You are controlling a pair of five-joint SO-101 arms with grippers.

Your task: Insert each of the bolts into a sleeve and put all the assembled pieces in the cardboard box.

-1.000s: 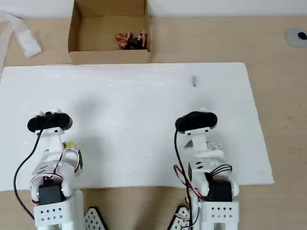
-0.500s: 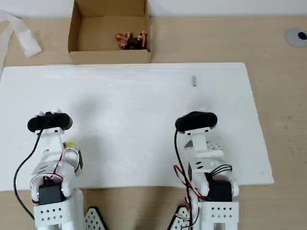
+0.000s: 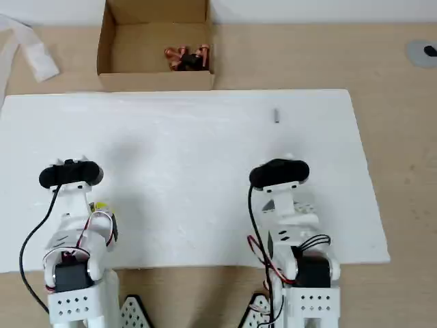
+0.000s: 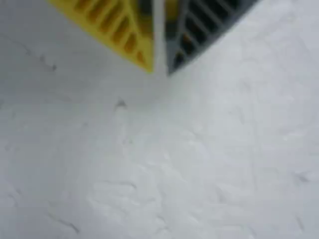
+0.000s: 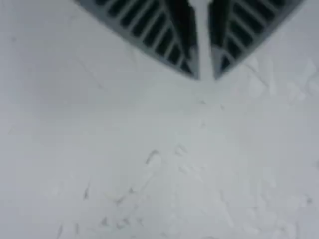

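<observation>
My jaws are pressing almost together on both sides, left and right. There's just a thin slit between the tips and nothing pinched in either, and both are hanging low over the near end of the white board (image 4: 159, 174).

Ahead of my right side, one small grey piece (image 3: 276, 115) is lying alone on the board, near its far edge and well apart from everything else. That's the one I'm worrying about. It's looking round and light, so a pinch coming in off-centre is likely going to roll it or flick it across the board. I'm also not spotting any partner lying out for it, so pairing it may be stalling.

As for looks, it's showing as a short, slim, dull grey cylinder, lying lengthwise away from me. It's too small for me to be calling it bolt or sleeve.

Past the board's far edge, the cardboard box (image 3: 106, 51) is sitting open-topped on the wooden surface (image 3: 307, 58). A coppery cluster of assembled pieces (image 3: 186, 58) is resting inside against its right-hand wall.

Left of the box, a white wrapper (image 3: 34, 58) is lying loose.
</observation>
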